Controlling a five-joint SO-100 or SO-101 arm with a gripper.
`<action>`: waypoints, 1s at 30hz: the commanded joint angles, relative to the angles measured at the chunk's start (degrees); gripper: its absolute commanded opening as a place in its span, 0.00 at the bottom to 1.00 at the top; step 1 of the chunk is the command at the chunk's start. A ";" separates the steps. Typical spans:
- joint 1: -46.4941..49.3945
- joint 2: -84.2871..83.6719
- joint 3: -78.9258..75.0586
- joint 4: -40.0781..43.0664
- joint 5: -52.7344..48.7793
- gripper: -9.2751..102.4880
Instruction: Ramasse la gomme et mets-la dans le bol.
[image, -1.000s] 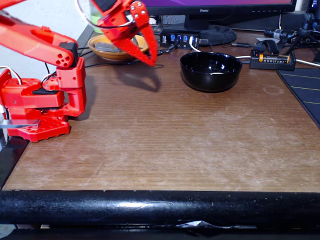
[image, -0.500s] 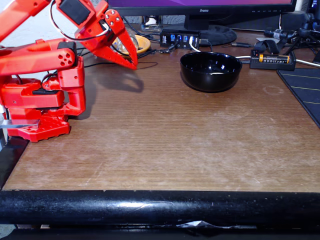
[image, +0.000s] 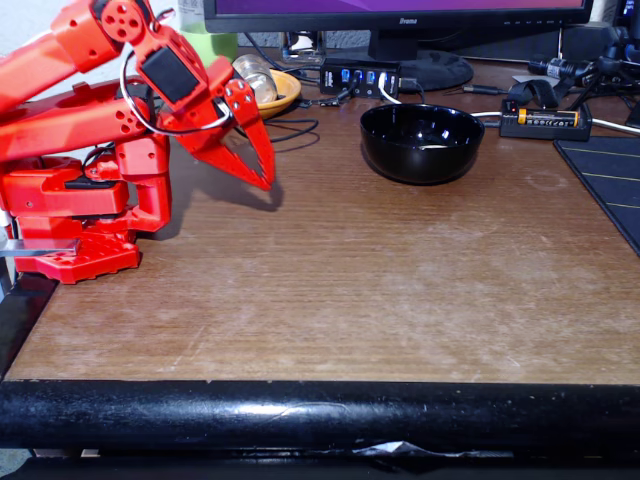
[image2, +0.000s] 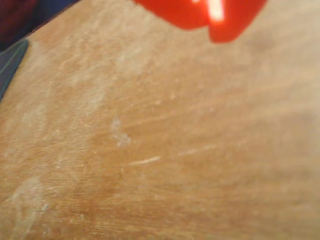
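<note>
The glossy black bowl (image: 422, 142) stands at the back of the wooden table, right of centre in the fixed view. Low inside it lies a thin pale shape (image: 432, 147); I cannot tell whether it is the eraser. My red gripper (image: 266, 182) hangs well left of the bowl, close to the arm's base, pointing down at the bare table. Its fingers meet at the tip with nothing between them. In the blurred wrist view the red gripper (image2: 220, 27) enters from the top edge over bare wood.
A shallow orange-yellow dish (image: 283, 92) sits behind the gripper, by a USB hub (image: 360, 76) and cables. A battery holder (image: 545, 119) and a dark mat (image: 605, 185) are at the right. The arm's base (image: 80, 215) is at the left, and a black bar (image: 320, 415) runs along the front edge.
The arm has folded back to the left toward its base. The gripper has dropped from high near the dish to just above the table.
</note>
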 joint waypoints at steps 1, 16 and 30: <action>-0.26 0.35 4.75 -1.41 0.79 0.03; -4.66 0.35 12.57 -4.75 2.64 0.03; -5.19 0.35 12.39 -4.31 6.86 0.03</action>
